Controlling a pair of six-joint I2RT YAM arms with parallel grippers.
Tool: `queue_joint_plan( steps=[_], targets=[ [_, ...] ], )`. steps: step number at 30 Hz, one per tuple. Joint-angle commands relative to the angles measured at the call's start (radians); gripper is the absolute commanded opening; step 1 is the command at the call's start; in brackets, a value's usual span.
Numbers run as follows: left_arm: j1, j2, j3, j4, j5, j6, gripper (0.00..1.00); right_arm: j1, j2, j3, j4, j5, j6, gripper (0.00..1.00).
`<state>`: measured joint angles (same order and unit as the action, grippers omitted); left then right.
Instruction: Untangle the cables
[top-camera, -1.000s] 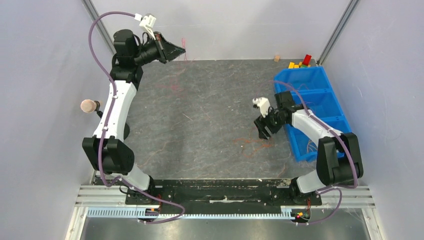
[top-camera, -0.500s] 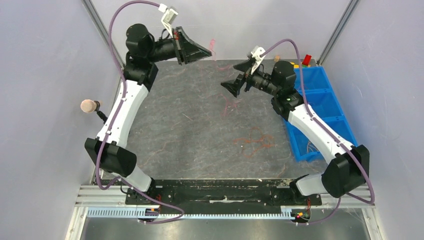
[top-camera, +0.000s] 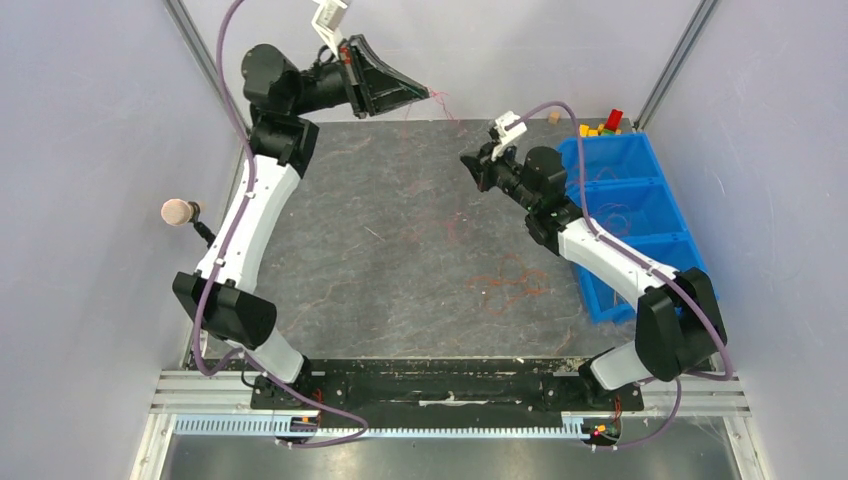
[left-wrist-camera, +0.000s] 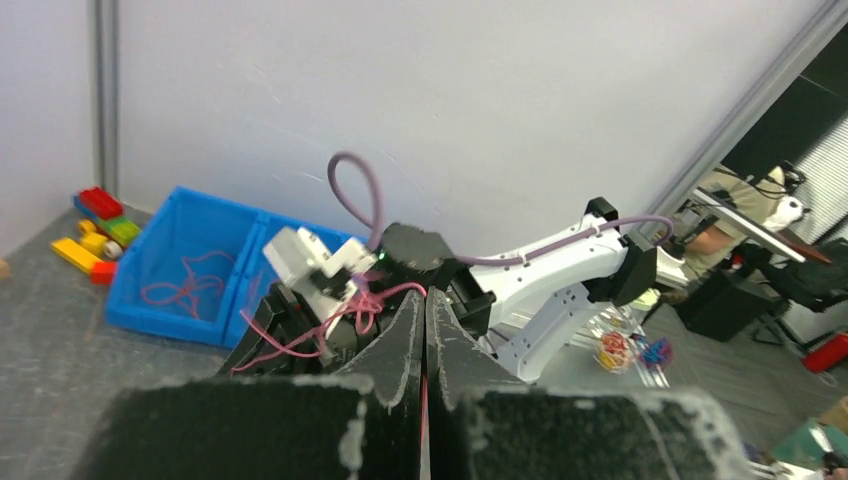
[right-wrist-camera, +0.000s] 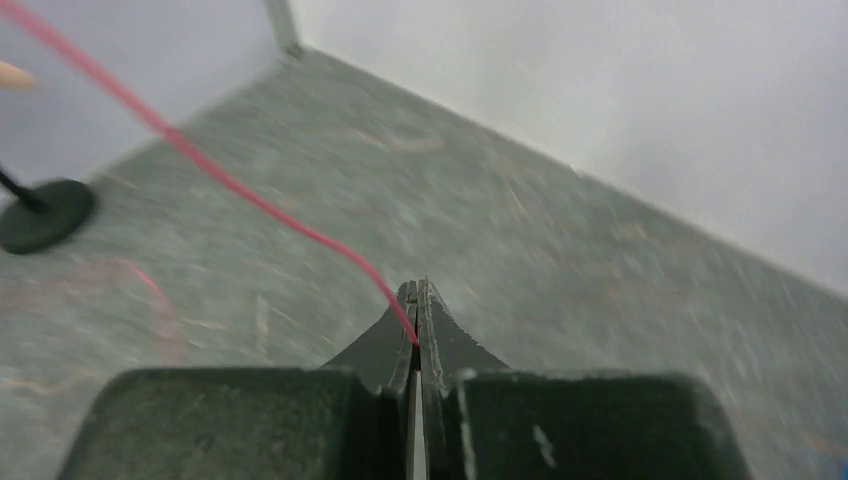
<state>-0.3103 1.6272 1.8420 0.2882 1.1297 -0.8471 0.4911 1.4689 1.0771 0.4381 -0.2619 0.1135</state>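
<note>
Grey table (top-camera: 400, 300) | left claw (top-camera: 428, 93) high near back wall (top-camera: 520, 50), right claw (top-camera: 467, 160) facing it | both pinching red cable (right-wrist-camera: 250, 195)

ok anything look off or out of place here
Red cable looks bunched where it hangs from the left gripper's tips. Toy bricks lie on the table behind the blue bin, not in it.

The right end effector (top-camera: 466, 160) has left its low spot beside the blue bin (top-camera: 612, 160) and swung toward the far middle of the surface. It now pinches a red cable (right-wrist-camera: 250, 195) — the left end effector (top-camera: 428, 94) has shifted rightward.
</note>
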Motion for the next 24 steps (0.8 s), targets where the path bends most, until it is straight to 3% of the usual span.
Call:
queue_joint_plan(
  steps=[1,9,14,17,20,24],
  targets=[
    [0.046,-0.025,0.07,0.074,0.01,-0.073,0.02,-0.089,-0.016,-0.083,-0.017,0.16,-0.062,0.0],
    [0.202,0.001,0.191,0.016,-0.057,-0.011,0.02,-0.21,-0.019,-0.164,-0.121,0.167,-0.165,0.0],
    [0.235,0.003,0.212,-0.006,-0.108,0.052,0.02,-0.261,-0.04,-0.218,-0.149,0.062,-0.178,0.0],
    [0.237,0.009,0.219,-0.027,-0.13,0.095,0.02,-0.261,-0.052,-0.191,-0.165,0.001,-0.166,0.0],
    [0.237,0.012,0.246,-0.171,-0.169,0.23,0.02,-0.268,-0.058,-0.119,-0.186,-0.003,-0.145,0.0],
    [0.237,-0.029,0.122,-0.255,-0.208,0.354,0.02,-0.29,-0.094,-0.002,-0.201,-0.021,-0.116,0.0]
  ],
)
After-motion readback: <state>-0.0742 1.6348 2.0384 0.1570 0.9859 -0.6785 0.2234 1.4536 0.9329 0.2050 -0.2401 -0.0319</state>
